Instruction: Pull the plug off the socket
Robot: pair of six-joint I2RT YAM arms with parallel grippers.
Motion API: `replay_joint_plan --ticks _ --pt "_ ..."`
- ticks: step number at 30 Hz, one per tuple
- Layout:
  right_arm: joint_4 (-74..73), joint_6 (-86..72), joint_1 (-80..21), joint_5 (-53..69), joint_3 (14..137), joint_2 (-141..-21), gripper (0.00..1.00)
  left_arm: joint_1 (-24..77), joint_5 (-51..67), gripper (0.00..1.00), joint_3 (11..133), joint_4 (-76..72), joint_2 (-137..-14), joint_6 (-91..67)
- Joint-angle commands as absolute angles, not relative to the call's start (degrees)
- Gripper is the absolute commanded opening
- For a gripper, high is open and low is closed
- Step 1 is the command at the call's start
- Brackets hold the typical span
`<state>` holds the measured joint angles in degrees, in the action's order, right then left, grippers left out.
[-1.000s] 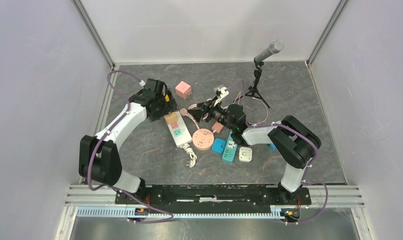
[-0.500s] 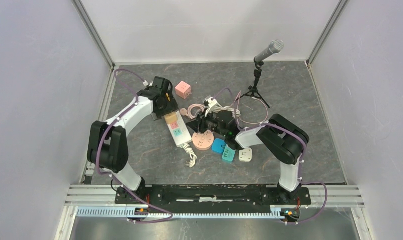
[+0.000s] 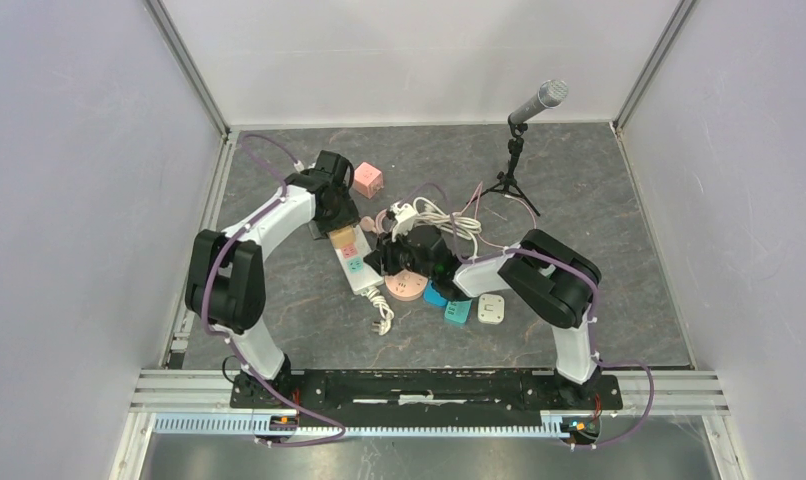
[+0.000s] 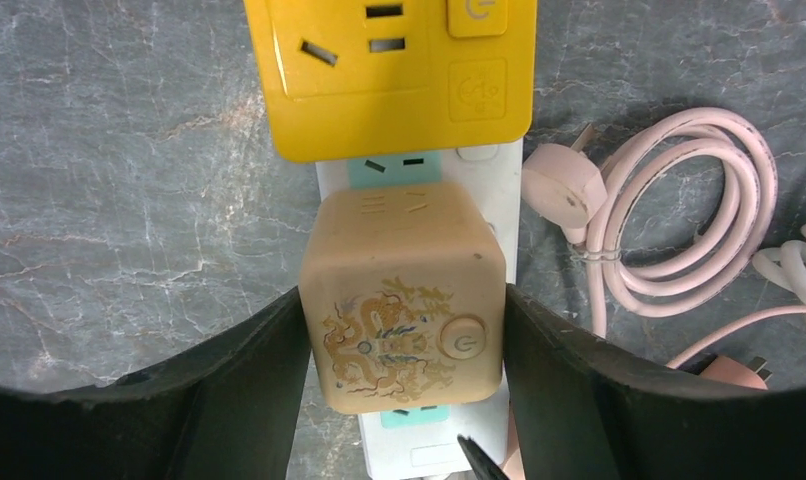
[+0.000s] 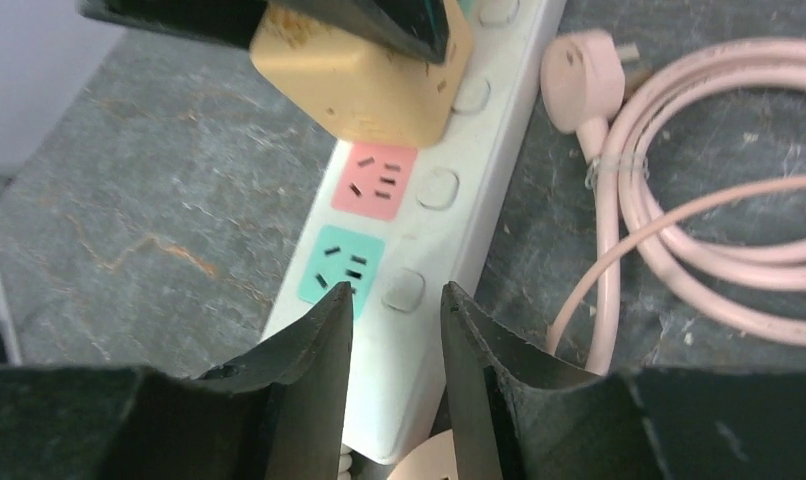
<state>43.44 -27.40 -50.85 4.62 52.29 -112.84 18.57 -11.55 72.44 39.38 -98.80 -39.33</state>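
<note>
Grey table; at centre-left of the top view lies the white power strip. Left gripper: jaws closing on the tan cube plug, which is seated in the strip at mid-frame of the left wrist view, just below a yellow adapter. Right gripper: jaws narrowly parted above the strip, gripping nothing. Coiled pink cable at right.

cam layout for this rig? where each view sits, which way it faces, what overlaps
Top external: above and behind the bases, looking down at the table; both arms show.
Left wrist: looks straight down on the tan cube plug; left jaws are closing on it.
Right wrist: low, slanting along the white power strip; right jaws over its end.
Shared by both wrists: cube, strip, pink plug.
</note>
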Motion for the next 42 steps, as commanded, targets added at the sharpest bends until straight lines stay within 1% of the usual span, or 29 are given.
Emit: replay_joint_plan --ticks 1,4,9,12,15,18,23,29,33,39,42 --pt "40.47 -25.22 -52.68 -1.49 54.28 -114.73 0.43 18.97 -14.89 0.72 74.68 41.7 -99.44 -38.76" --pt "39.19 -22.52 -53.49 -4.74 54.4 -114.4 0.45 18.98 -14.88 0.67 74.69 41.87 -100.05 -38.56" --pt "36.65 -20.91 -54.87 -8.87 54.52 -114.11 0.47 18.96 -12.61 0.51 75.71 43.32 -99.56 -37.69" --pt "33.97 -20.89 -56.08 -10.85 55.02 -113.99 0.47 19.09 -11.01 0.45 77.47 45.52 -97.89 -36.44" --pt "33.0 -20.95 -57.4 -11.39 55.24 -114.79 0.47 19.16 -9.72 0.42 78.32 46.41 -96.73 -34.95" --pt "32.28 -21.35 -58.04 -11.15 55.63 -115.85 0.47 19.12 -7.98 0.37 80.25 48.4 -97.41 -33.44" --pt "31.29 -20.54 -59.35 -12.03 55.47 -116.41 0.46 20.22 -7.05 0.35 79.34 47.68 -98.27 -33.69" --pt "30.67 -21.32 -59.68 -12.94 55.04 -117.03 0.45 23.02 -13.12 0.35 77.58 48.08 -98.69 -34.22" --pt "31.63 -21.84 -59.7 -13.33 53.93 -116.71 0.44 22.93 -14.73 0.35 79.46 50.04 -98.1 -32.28" --pt "32.3 -21.95 -59.7 -12.57 53.7 -116.81 0.44 21.19 -6.15 0.35 81.15 50.54 -97.8 -29.95" --pt "32.17 -21.95 -59.68 -12.5 53.92 -116.98 0.45 20.86 -4.85 0.35 81.66 50.86 -97.09 -29.83"
